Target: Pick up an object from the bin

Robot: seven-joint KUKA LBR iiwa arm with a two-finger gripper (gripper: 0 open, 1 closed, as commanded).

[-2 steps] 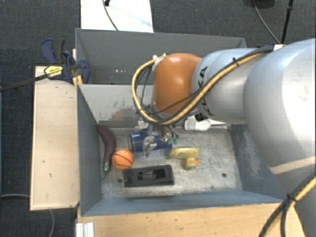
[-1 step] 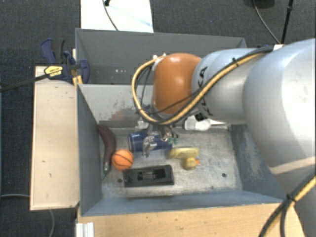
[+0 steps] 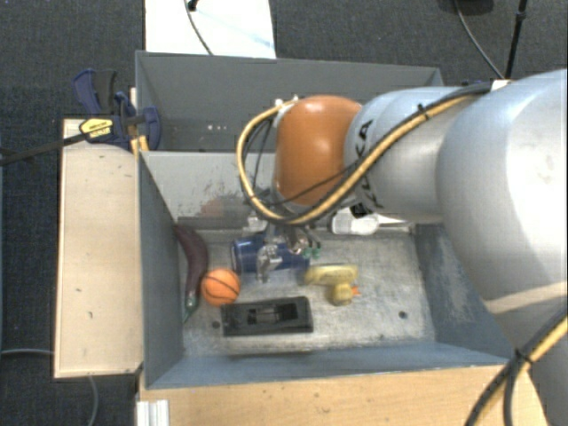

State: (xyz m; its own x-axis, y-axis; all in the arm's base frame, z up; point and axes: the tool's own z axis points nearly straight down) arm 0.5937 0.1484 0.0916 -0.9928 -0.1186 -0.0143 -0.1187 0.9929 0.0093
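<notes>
Gripper (image 3: pixel 284 254) down at blue can (image 3: pixel 246 256), grip state cannot be told, orange ball (image 3: pixel 221 286) near, yellow toy (image 3: pixel 333 280) beside

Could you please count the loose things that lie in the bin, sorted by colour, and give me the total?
Dark purple: 1, curved eggplant-shaped toy
Orange: 1, small ball
Black: 1, flat rectangular piece
Yellow: 1, duck-like toy
Blue: 1, blue thing under the gripper
White: 1, white piece beside the arm
Total: 6
</notes>
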